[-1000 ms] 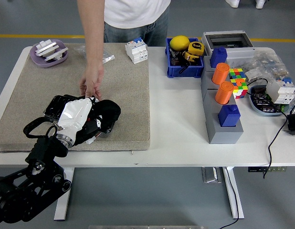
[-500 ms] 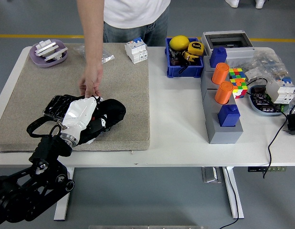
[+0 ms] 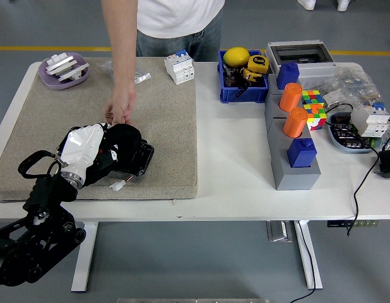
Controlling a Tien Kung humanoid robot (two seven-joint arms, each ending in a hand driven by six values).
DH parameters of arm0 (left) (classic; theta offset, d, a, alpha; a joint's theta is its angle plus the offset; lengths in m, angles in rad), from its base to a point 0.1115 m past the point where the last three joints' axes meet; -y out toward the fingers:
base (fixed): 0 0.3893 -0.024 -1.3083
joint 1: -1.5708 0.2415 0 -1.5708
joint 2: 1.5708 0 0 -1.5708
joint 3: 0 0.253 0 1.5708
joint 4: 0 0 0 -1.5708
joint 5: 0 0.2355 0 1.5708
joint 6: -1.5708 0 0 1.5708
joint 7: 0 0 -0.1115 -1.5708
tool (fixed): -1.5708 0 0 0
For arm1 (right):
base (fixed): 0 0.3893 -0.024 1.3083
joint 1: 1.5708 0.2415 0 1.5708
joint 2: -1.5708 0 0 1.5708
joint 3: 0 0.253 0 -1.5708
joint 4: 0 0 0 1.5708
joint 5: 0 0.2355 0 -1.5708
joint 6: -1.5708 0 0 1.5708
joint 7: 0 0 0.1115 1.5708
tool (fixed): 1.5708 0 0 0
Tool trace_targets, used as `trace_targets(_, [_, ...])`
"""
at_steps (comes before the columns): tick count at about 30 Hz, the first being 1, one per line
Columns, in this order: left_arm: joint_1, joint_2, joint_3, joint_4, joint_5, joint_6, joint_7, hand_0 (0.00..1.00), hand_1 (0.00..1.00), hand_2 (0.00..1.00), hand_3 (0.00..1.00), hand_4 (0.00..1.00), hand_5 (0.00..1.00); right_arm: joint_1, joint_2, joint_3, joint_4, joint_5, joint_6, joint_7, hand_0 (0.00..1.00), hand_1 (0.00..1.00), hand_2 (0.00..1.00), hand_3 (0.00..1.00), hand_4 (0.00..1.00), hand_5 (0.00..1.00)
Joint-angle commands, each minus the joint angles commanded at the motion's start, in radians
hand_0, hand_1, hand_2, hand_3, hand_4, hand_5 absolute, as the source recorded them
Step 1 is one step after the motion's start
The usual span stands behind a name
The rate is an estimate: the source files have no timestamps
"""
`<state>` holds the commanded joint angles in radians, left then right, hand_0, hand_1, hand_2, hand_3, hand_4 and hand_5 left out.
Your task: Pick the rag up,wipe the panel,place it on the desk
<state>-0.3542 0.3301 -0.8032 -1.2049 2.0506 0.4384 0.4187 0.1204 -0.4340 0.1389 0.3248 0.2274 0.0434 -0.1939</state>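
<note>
The rag [image 3: 124,140] is already picked up, and the wiping part of the task seems to be going on. The rag is pressed down on the black panel [image 3: 133,158] by the left hand [image 3: 94,151]. The fingers are curled over the rag, so it is gripped. How much of the panel is wiped so far cannot be told. The last step is not yet done: the rag is not put down on the desk [image 3: 239,164].

The rag is black and soft, and it is bunched up into a round lump. It is found on the tan mat [image 3: 163,120], near the front left corner of the desk. The panel is flat and dark, and only its right part is seen past the rag and the hand. A small white plug [image 3: 121,184] on a thin wire sticks out near the mat's front edge.

The far edge of the panel is touched, or nearly touched, by a person's hand [image 3: 120,107] reaching from the back edge. The right hand is not seen.
</note>
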Motion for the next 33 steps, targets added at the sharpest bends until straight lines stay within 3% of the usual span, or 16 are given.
trace_targets(21, [-0.019,0.047,-0.191,0.197,0.021,0.02,-0.029,0.203,0.171,0.518,0.491,0.117,0.002,0.001,-0.001,0.0,0.0,0.0,0.007,-0.003,0.756,0.623,0.694,0.642,0.998,0.53])
trace_targets(33, [-0.063,0.083,-0.24,0.325,-0.023,0.047,-0.072,0.208,0.174,0.516,0.49,0.118,0.002,0.002,0.0,0.007,0.003,-0.008,0.008,-0.005,0.757,0.621,0.694,0.643,0.998,0.533])
